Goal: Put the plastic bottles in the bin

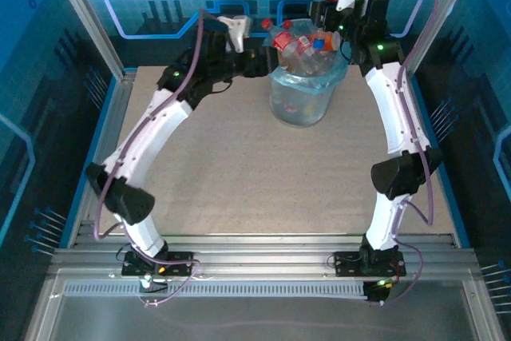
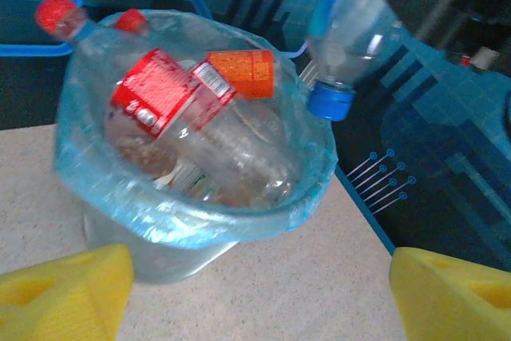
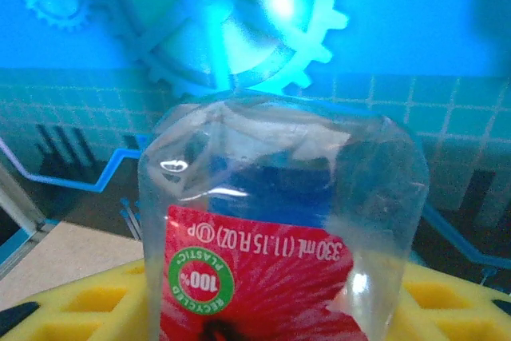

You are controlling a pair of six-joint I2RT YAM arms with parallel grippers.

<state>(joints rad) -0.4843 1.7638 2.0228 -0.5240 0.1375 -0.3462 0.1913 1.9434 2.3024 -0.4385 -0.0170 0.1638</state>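
Right gripper (image 3: 271,309) pinches a red-labelled bottle (image 3: 279,197) cap-down above the bin (image 1: 302,105), already heaped with bottles (image 2: 200,117); left gripper (image 2: 255,293) spread and empty. Task judged nearly complete.

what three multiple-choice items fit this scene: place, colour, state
1. The bin stands: A toward the table's far edge; B at its near edge; C at its left edge.
2. The bottle in the right gripper has a cap that is: A green; B blue; C yellow.
3. The left gripper is: A shut on a bottle; B shut on the bin; C open, empty.
Answers: A, far from the arm bases; B, seen hanging over the bin; C, fingers apart, nothing between.
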